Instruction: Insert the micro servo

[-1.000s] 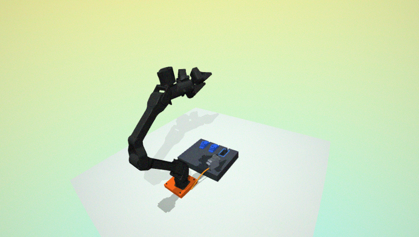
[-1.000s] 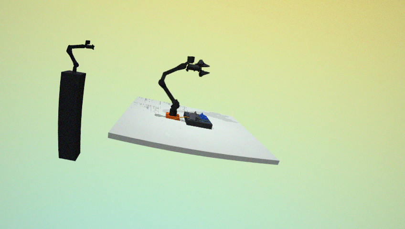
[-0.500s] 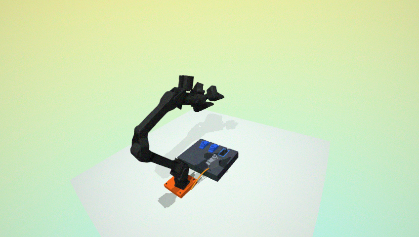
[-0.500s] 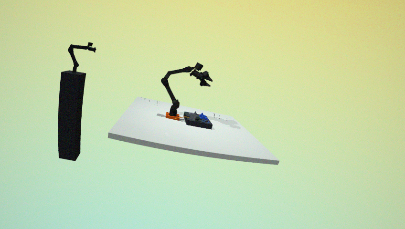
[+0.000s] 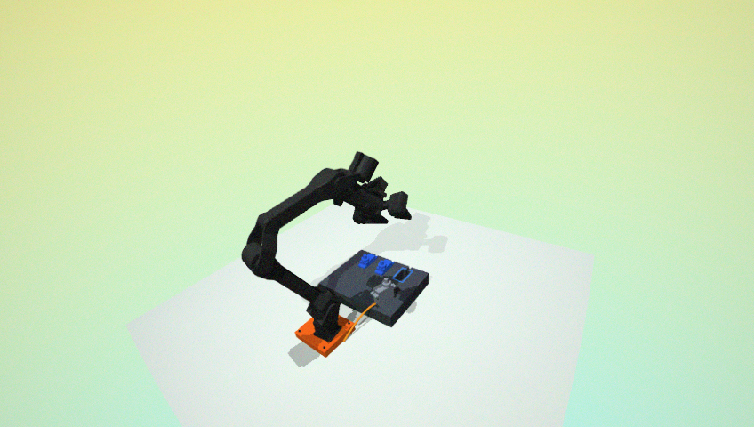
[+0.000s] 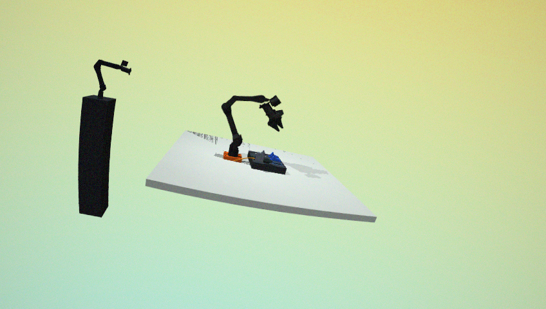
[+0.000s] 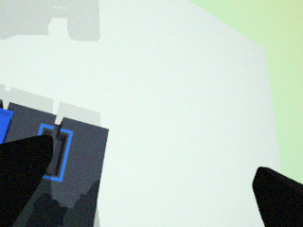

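The loose grey micro servo (image 5: 384, 290) (image 6: 260, 156) lies on the dark deck (image 5: 342, 281) (image 6: 268, 167) (image 7: 87, 142), partly in the arm's shadow. Its exact tilt is hard to tell. Its orange cable (image 5: 361, 314) (image 6: 244, 158) runs off the deck toward the arm's base. The empty pocket (image 5: 403, 274) (image 7: 57, 158) has a blue outline and a side notch at the deck's edge; the left finger covers part of it in the wrist view. My gripper (image 5: 398, 221) (image 6: 281, 129) (image 7: 156, 162) is open and empty, high above the deck's far side. The servo is outside the wrist view.
Two blue servos (image 5: 365, 260) (image 5: 384, 266) sit in the deck in a row with the pocket; blue also shows in the exterior view. The arm's orange base (image 5: 324, 338) (image 6: 232, 156) stands beside the deck on the white table (image 5: 476, 343). A black pillar (image 6: 95, 152) carries another arm.
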Controlling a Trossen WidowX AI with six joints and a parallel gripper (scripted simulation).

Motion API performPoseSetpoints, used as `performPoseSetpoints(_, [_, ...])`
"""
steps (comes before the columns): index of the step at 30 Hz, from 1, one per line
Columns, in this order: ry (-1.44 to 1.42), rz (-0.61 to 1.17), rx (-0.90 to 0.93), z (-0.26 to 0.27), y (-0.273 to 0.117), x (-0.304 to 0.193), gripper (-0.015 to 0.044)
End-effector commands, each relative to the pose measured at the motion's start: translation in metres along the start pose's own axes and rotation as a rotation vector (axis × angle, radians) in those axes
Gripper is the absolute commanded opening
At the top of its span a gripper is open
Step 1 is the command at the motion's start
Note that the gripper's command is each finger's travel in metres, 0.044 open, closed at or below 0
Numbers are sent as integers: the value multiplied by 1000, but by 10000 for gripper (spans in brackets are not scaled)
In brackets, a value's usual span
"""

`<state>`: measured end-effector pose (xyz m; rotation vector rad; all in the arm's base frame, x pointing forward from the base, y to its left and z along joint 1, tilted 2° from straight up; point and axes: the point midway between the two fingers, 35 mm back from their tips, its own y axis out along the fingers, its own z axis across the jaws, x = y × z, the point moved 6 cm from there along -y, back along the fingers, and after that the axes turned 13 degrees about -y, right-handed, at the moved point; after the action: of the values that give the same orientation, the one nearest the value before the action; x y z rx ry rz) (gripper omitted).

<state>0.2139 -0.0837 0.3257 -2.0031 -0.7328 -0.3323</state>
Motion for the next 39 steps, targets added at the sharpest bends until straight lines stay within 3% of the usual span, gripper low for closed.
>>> performPoseSetpoints(1, [53,103,86,9,18,-14,440])
performPoseSetpoints(24, [387,674,453,55,59,-99,440])
performPoseSetpoints(39, [398,692,463,68,76,-115,440])
